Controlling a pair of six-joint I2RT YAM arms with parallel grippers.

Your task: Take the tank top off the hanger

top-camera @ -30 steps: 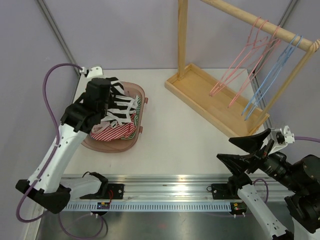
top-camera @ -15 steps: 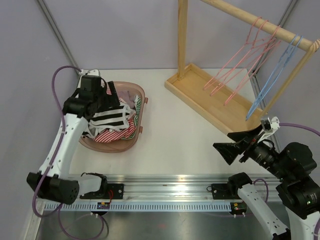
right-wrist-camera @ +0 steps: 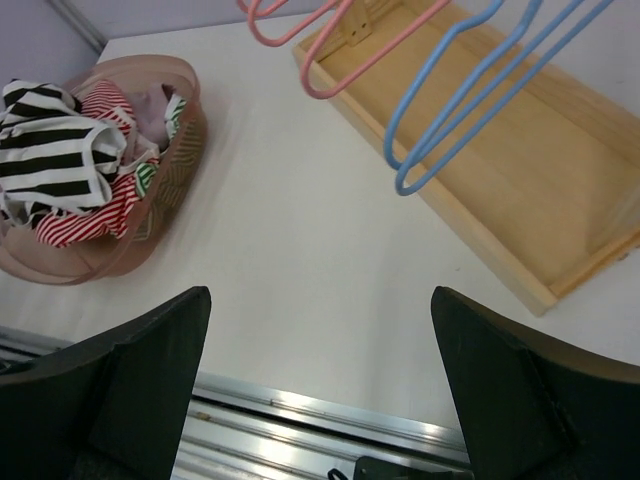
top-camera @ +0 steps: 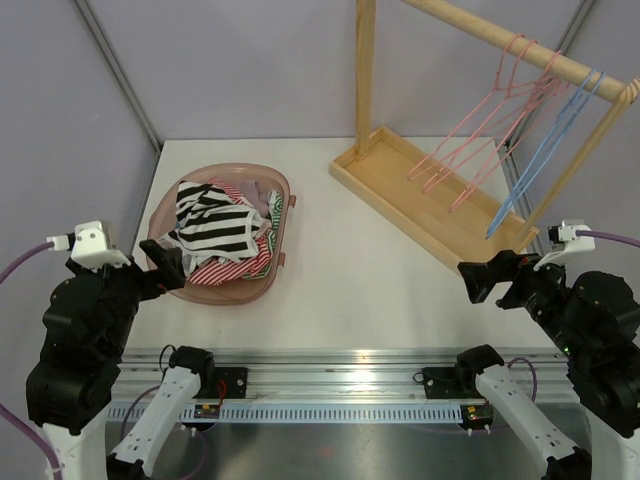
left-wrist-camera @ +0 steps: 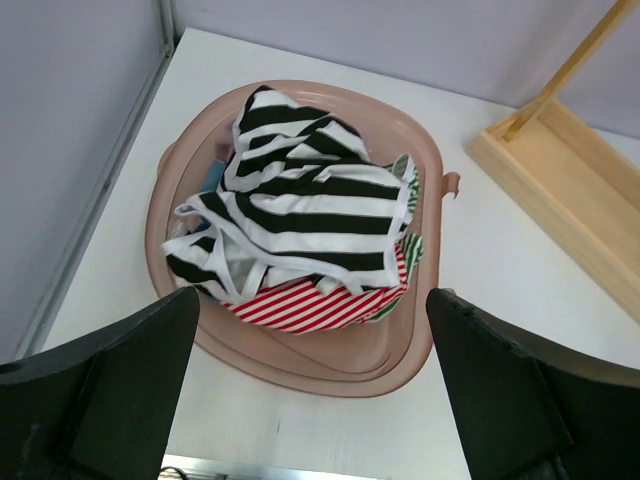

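The black-and-white striped tank top lies crumpled on top of a pile of clothes in the pink basket. No gripper touches it. Pink hangers and blue hangers hang bare from the wooden rail. My left gripper is open and empty, raised above the basket's near edge. The right gripper is open and empty over the table's near right side, short of the rack.
The wooden rack's base tray runs diagonally across the back right. A red-and-white striped garment lies under the tank top. The metal rail lines the table's near edge. A grey wall borders the left side.
The left gripper opened and let go of the striped tank top over the basket, then drew back to the near edge. The right arm moved forward toward the rack. The hangers swayed slightly.
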